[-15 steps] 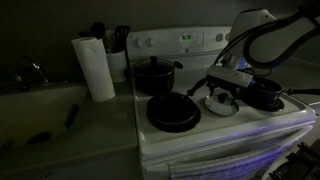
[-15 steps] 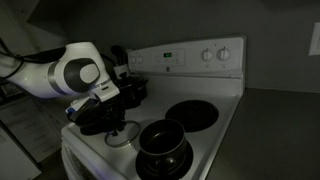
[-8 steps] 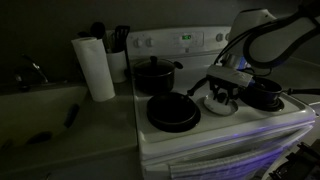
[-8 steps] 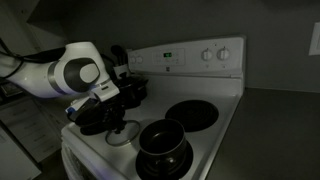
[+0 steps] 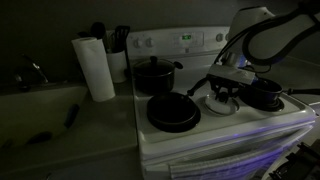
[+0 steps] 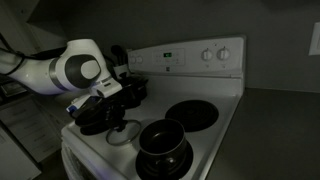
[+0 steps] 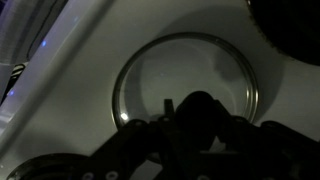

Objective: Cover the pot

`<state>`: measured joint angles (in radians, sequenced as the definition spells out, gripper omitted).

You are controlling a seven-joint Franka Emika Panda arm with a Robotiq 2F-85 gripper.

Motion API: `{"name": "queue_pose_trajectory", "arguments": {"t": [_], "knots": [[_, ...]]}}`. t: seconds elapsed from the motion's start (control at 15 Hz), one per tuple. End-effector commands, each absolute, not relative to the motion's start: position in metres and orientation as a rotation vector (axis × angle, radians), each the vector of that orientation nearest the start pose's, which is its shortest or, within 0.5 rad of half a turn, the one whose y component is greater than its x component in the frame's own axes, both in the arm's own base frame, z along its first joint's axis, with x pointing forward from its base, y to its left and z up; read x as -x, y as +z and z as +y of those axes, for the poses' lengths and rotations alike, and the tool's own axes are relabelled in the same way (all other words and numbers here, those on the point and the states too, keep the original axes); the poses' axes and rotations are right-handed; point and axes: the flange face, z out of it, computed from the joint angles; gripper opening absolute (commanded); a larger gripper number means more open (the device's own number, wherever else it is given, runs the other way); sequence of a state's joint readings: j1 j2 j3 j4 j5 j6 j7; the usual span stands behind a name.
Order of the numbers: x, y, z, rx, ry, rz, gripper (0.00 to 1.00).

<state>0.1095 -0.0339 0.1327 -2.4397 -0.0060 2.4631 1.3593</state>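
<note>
The pot (image 5: 264,95) is a small black saucepan on the stove's right front burner; it also shows low in an exterior view (image 6: 163,148). A round glass lid (image 7: 190,65) with a metal rim and a dark knob lies flat on the white stovetop beside it (image 5: 220,104) (image 6: 122,133). My gripper (image 7: 192,108) stands straight over the lid, shut on its knob, with dark fingers either side of it. Both exterior views show the gripper (image 5: 222,93) (image 6: 113,118) low over the lid. The pot is uncovered.
A taller black pot with a knobbed lid (image 5: 154,76) sits on a back burner. A wide black frying pan (image 5: 172,112) (image 6: 95,122) lies close to the lid. A paper towel roll (image 5: 97,68) and a sink (image 5: 40,105) stand beside the stove. One burner (image 6: 195,113) is bare.
The jaws have gone from open to shut on the lid's knob. The arm has barely shifted, and the lid still rests on the stovetop.
</note>
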Motion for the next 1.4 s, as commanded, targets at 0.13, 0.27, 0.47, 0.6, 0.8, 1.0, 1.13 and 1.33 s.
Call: {"name": "queue_pose_trajectory", "arguments": {"t": [0.13, 0.27, 0.47, 0.6, 0.8, 1.0, 1.13, 1.33], "knots": [[-0.487, 0.351, 0.088, 2.826, -0.045, 1.42, 0.15], [-0.492, 0.362, 0.078, 2.906, -0.054, 1.278, 0.15], [-0.495, 0.377, 0.065, 2.979, -0.073, 1.105, 0.15], [-0.498, 0.385, 0.057, 2.999, -0.118, 1.021, 0.15], [-0.497, 0.404, 0.044, 2.996, -0.179, 0.967, 0.15], [-0.496, 0.429, 0.04, 2.993, -0.221, 0.918, 0.15], [-0.492, 0.446, 0.041, 3.008, -0.216, 0.908, 0.15], [-0.474, 0.465, 0.038, 3.04, -0.189, 0.908, 0.15]]}}
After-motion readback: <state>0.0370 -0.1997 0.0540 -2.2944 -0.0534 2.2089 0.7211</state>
